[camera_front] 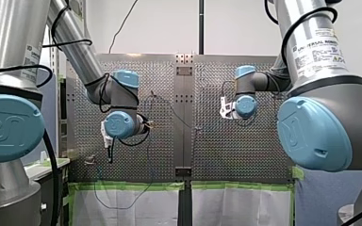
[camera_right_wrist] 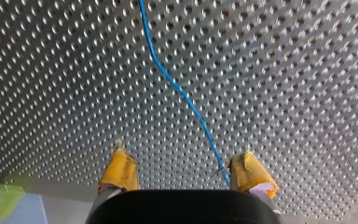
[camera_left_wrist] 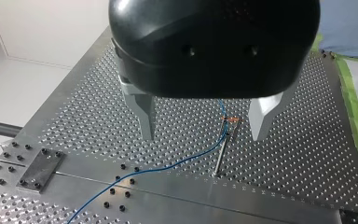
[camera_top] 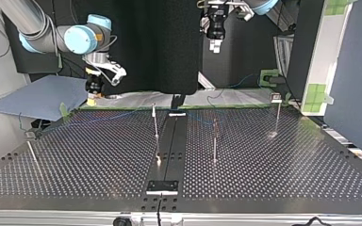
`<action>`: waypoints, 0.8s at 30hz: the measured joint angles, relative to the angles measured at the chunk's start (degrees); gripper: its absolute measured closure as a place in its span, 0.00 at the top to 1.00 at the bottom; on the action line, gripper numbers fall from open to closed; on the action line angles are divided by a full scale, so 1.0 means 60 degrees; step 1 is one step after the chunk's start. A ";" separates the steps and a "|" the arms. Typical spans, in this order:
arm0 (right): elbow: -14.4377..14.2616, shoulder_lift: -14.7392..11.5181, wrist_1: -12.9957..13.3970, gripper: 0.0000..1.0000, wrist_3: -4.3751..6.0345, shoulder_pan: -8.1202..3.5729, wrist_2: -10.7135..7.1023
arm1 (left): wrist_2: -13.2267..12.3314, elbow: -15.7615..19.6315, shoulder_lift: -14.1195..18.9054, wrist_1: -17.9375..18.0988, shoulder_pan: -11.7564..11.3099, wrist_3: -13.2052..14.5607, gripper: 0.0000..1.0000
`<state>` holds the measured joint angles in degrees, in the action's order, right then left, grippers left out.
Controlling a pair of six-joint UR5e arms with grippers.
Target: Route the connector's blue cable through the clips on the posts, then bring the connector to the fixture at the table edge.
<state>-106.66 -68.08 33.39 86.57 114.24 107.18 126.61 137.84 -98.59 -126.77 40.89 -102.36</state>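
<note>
Bench [camera_left_wrist: 74, 116]: grey metal, perforated all over.
Left pincer [camera_left_wrist: 203, 135]: black housing, tapered metal fingers, spread wide above a post [camera_left_wrist: 224, 150].
Right pincer [camera_right_wrist: 182, 154]: yellow pads, spread, pinching nothing.
Blue cable [camera_left_wrist: 168, 166]: thin, smooth, curving across bench to post top, passing just beside one yellow pad.
Post: slim upright metal rod.

The perforated metal table [camera_top: 283, 160] I work over has a smooth strip [camera_top: 173, 136] across its middle. Green tape [camera_front: 132, 186] lines its edge nearest me, white sheeting [camera_front: 136, 207] lies beyond that, and a blue-grey sheet [camera_top: 37, 96] lies off one corner.
</note>
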 joint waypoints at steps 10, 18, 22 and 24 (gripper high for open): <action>0.0000 0.0040 0.0036 1.00 0.0070 0.0712 0.0031 | -0.0023 -0.0005 0.0003 0.0020 -0.0055 0.0030 0.98; -0.0012 0.0087 -0.0173 1.00 0.0245 0.1276 0.0429 | 0.0219 -0.0157 -0.0002 0.0029 -0.0162 -0.0138 0.98; -0.0084 0.0164 -0.0181 1.00 0.0222 0.1600 0.0746 | 0.0248 -0.0363 -0.0006 -0.0105 -0.0260 -0.0175 0.98; -0.0154 0.0198 -0.0132 1.00 0.0198 0.1740 0.0885 | 0.0249 -0.0454 -0.0008 -0.0233 -0.0316 -0.0212 0.98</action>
<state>-107.59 -66.90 32.60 87.75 124.67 112.49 128.11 135.11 -98.63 -128.17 38.99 -103.64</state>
